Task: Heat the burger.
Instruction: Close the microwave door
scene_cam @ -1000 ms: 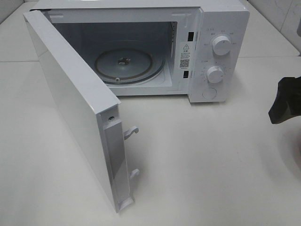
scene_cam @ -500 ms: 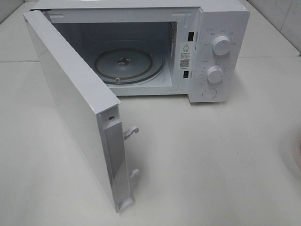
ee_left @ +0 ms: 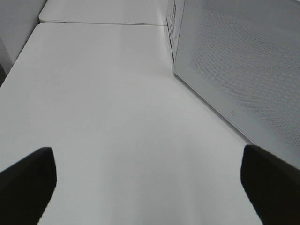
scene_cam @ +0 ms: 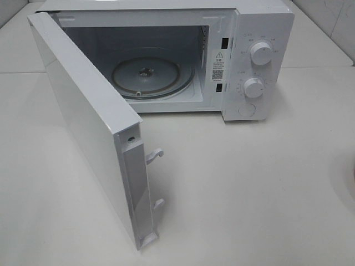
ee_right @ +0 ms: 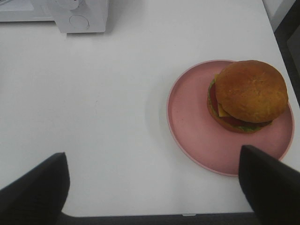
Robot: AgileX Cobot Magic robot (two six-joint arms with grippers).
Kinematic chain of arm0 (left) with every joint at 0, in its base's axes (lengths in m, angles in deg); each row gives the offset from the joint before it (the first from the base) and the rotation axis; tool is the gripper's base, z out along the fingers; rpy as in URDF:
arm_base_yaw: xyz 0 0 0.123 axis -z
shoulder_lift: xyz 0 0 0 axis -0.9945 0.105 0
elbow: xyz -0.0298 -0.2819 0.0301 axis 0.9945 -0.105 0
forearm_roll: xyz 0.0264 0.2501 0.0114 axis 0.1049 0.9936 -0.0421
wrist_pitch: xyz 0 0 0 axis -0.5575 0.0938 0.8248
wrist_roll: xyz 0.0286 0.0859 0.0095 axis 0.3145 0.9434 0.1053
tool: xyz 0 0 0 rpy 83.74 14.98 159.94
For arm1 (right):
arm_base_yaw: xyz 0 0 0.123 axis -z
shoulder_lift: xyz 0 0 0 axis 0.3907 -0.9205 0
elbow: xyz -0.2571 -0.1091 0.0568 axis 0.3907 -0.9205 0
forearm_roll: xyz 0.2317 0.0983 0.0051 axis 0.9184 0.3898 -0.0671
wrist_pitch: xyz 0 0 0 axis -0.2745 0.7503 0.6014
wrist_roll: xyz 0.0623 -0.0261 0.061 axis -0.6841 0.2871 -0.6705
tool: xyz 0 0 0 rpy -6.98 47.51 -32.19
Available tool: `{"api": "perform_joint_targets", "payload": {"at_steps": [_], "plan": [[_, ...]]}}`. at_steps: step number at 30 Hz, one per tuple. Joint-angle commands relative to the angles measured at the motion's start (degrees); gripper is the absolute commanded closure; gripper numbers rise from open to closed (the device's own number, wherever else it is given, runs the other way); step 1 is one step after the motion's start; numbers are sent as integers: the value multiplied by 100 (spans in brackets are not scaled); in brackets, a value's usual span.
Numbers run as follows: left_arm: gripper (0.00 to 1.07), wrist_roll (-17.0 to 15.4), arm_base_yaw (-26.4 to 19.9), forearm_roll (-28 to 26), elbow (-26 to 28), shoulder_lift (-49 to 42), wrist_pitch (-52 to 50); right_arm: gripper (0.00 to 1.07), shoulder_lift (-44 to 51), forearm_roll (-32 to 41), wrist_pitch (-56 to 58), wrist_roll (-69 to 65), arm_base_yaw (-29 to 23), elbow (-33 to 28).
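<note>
Even, soft overhead light, no hard shadows, white desk (scene_cam: 266, 183) near blown out, microwave (scene_cam: 166, 61) cavity dimmer, wrist views grayer, foreground jaws blurred dark at btm corners

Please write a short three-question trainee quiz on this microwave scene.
1. True or false: the microwave door is open.
2. Where does the burger sit on its plate? A) dead centre B) off-centre, near the rim C) on the table beside it
3. Fill in: the turntable inside the microwave is ____.

Key: 1 true; 2 B; 3 empty. In the wrist views, both the left hand and the right hand are open and hold nothing.
</note>
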Motion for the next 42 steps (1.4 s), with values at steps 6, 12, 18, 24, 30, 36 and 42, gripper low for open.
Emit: {"api": "perform_joint_targets", "payload": {"at_steps": [6,12,18,24,30,36,42], "plan": [[7,-23,-17,-34,-6,-86,-46,13,1243,46,0,327,11,-688],[7,-23,-17,-34,-6,-86,-46,13,2034,183,-166,441,11,-1203],[7,-23,-17,-34,-6,-86,-46,13,2561,235,-212,693,11,-1220],[7,-23,-17,-29,-6,-86,-46,13,2584,269,-218,756,6,-1220],[7,-23,-17,-29,-6,-86,-46,13,2584,269,-223,756,6,-1220],[7,-23,-17,-29,-6,-86,-46,13,2584,269,-223,756,23,-1220],[7,-23,-17,-29,-6,-86,-46,13,2584,269,-223,756,453,-1220]]}}
